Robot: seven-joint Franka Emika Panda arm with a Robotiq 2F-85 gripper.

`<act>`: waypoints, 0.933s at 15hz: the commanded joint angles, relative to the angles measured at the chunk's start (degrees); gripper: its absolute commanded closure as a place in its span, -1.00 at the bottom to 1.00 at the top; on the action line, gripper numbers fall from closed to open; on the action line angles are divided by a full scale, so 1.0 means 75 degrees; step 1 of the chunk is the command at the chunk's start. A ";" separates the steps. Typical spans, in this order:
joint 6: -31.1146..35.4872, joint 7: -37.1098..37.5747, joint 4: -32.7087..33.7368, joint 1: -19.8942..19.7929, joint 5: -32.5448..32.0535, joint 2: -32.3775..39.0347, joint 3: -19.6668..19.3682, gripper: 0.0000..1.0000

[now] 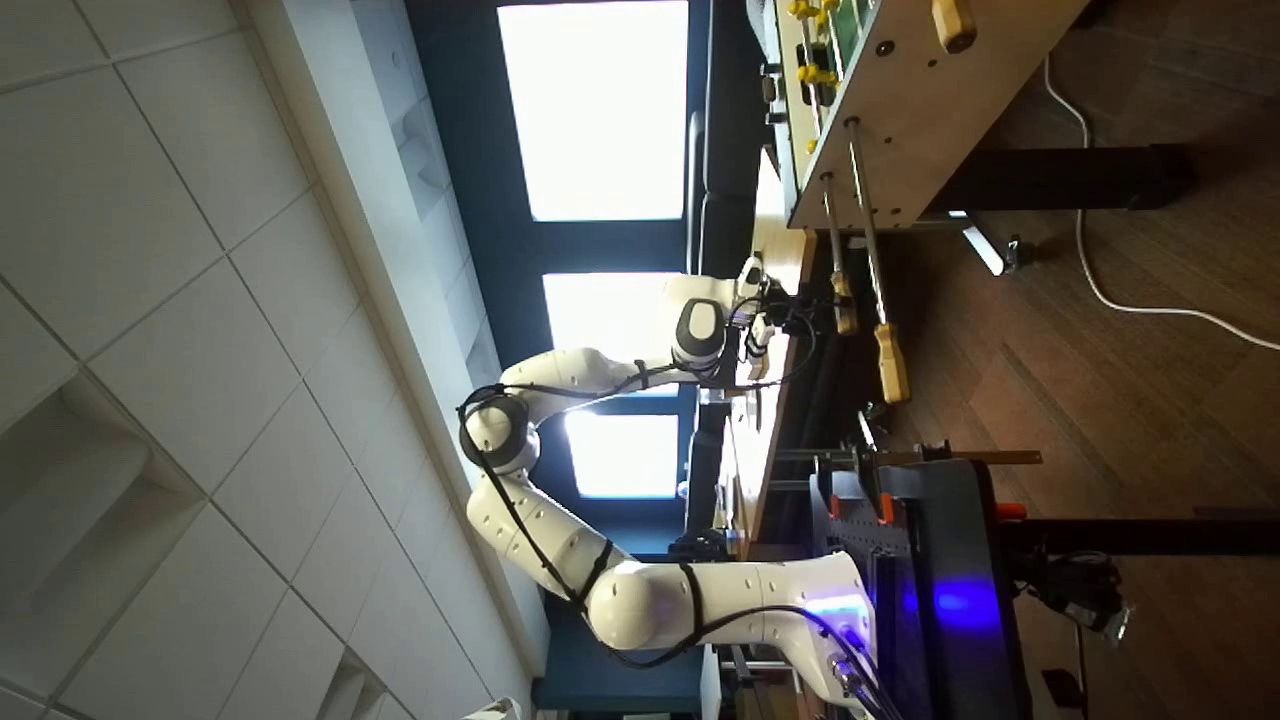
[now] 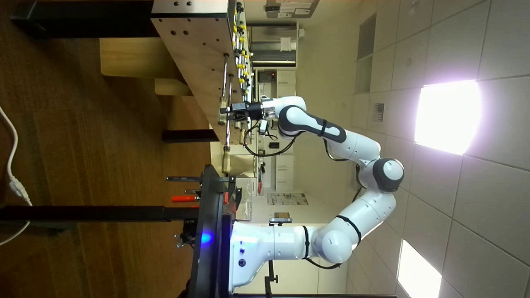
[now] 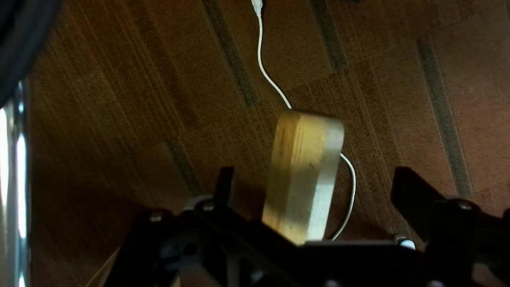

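Gripper (image 3: 316, 175): jaws spread wide, unclenched | Wooden handle (image 3: 303, 177): between the jaws in wrist view, visible gap on each side | Metal rod (image 3: 22, 179): left edge, same view | White cable (image 3: 354, 183): on floor (image 3: 119, 131), passing behind handle

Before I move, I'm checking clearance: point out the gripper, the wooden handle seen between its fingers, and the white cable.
Gripper (image 3: 314, 174), wrist view: midway between its open fingertips.
Wooden handle (image 3: 303, 178), wrist view: its visible middle.
White cable (image 3: 259, 51), wrist view: its upper stretch.
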 commanded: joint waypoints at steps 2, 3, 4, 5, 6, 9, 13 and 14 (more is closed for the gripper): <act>0.0100 0.0256 0.0024 0.0002 -0.0079 -0.0064 -0.0068 -1.00; 0.0097 0.0256 0.0006 -0.0007 -0.0074 -0.0067 -0.0073 -1.00; 0.0114 0.0269 -0.0013 0.0002 -0.0088 -0.0076 -0.0093 -0.50; 0.0094 0.0283 -0.0009 0.0008 -0.0096 -0.0078 -0.0108 -0.45; 0.0083 0.0312 -0.0006 0.0016 -0.0100 -0.0086 -0.0123 -0.31; 0.0066 0.0327 0.0009 0.0022 -0.0107 -0.0095 -0.0133 0.14; 0.0056 0.0496 0.0003 0.0067 -0.0112 -0.0111 -0.0167 0.68; 0.0019 0.0529 -0.0006 0.0078 -0.0128 -0.0149 -0.0169 0.68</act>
